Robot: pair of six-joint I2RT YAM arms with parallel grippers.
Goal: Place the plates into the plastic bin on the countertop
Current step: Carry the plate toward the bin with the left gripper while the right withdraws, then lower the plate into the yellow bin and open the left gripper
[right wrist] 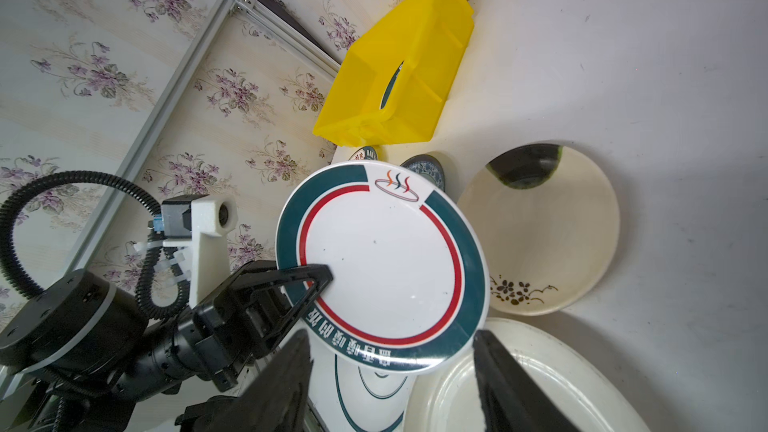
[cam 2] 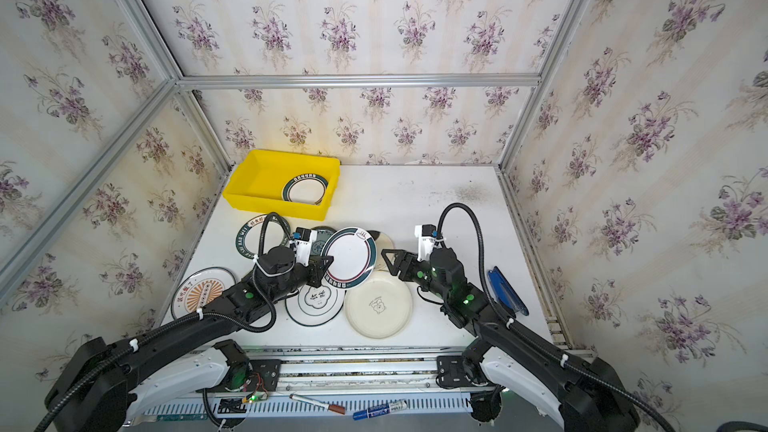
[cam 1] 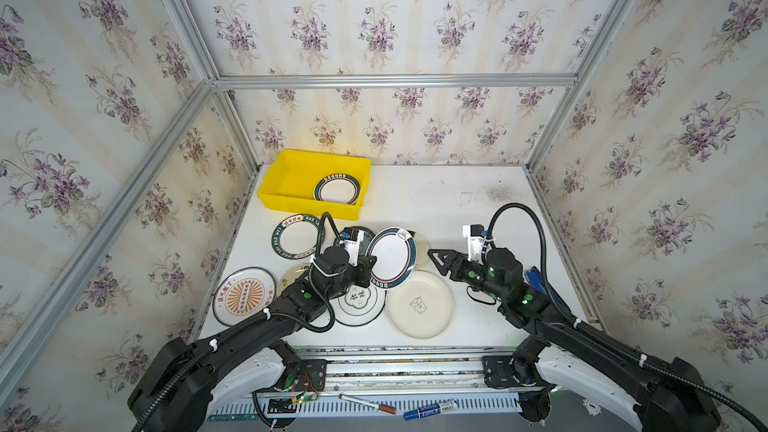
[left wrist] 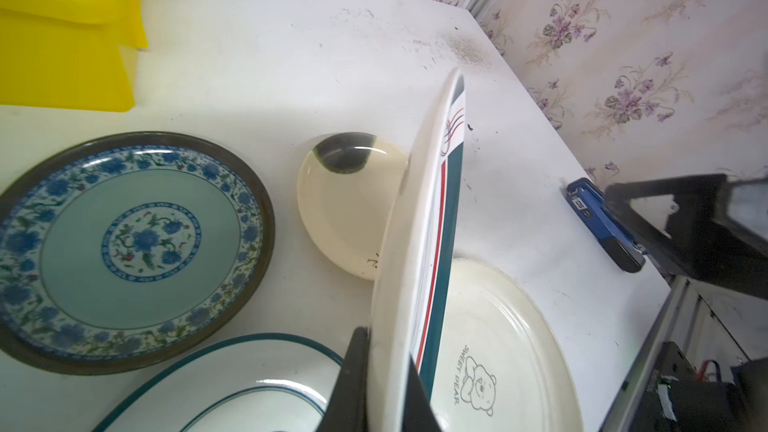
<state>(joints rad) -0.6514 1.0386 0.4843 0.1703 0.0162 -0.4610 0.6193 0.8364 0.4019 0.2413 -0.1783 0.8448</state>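
My left gripper (cam 1: pixel 368 270) is shut on the rim of a white plate with a green rim and a red ring (cam 1: pixel 392 257), held tilted on edge above the other plates; its fingers (left wrist: pixel 357 367) pinch the rim. My right gripper (cam 1: pixel 436 261) hangs open just right of that plate, not touching it, its jaws wide apart (right wrist: pixel 390 338). The yellow plastic bin (cam 1: pixel 307 207) stands at the back left of the countertop (cam 1: pixel 436 201) with one green-rimmed plate (cam 1: pixel 337 189) inside. A sunburst plate (cam 1: pixel 244 295), a cream bear plate (cam 1: pixel 419 305) and a teal patterned plate (left wrist: pixel 137 243) lie flat.
More plates lie around: a green-ringed one (cam 1: pixel 279 238), a thin-lined white one (cam 1: pixel 360 305), and a small cream one (right wrist: pixel 540 234). A blue stapler-like tool (cam 1: pixel 536 278) lies by the right edge. Markers (cam 1: pixel 430 409) rest on the front rail. Papered walls enclose three sides.
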